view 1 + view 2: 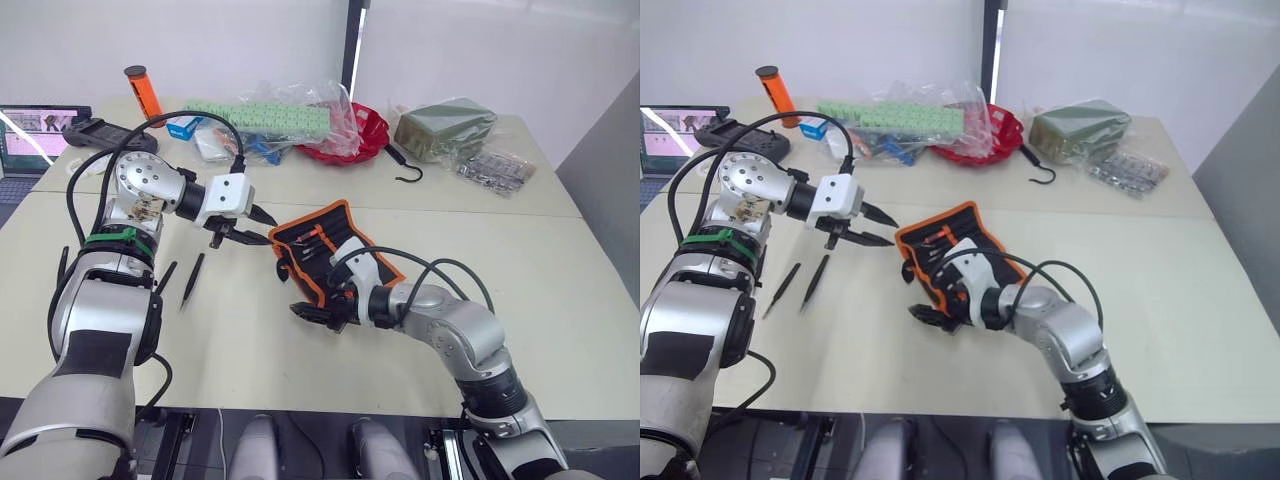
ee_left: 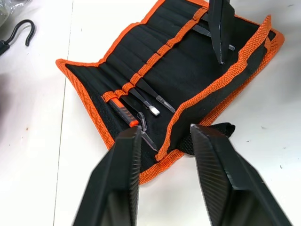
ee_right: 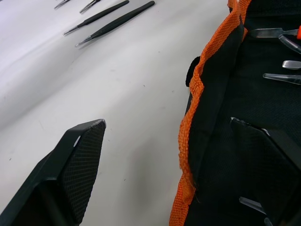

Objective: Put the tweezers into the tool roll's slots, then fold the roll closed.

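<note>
Tool roll (image 1: 330,250) open at table centre, both my grippers at its edges.
My right gripper (image 3: 178,155), jaws apart, straddles the roll's orange-trimmed edge; my left gripper (image 2: 164,141) hovers spread at its 9 o'clock. Four tweezers (image 1: 800,282) lie farther toward 9 o'clock.

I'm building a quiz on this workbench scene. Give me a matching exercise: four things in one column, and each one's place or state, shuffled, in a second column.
Things:
1. black fabric tool roll with orange trim
2. four loose slim black tweezers
3. black metal S-hook
4. orange cylindrical tube

Places or states:
A. standing upright at the table's far left
B. lying open between the two grippers
C. flat on the table beside the left arm
D. lying near the red bowl

Pairs: 1-B, 2-C, 3-D, 4-A
</note>
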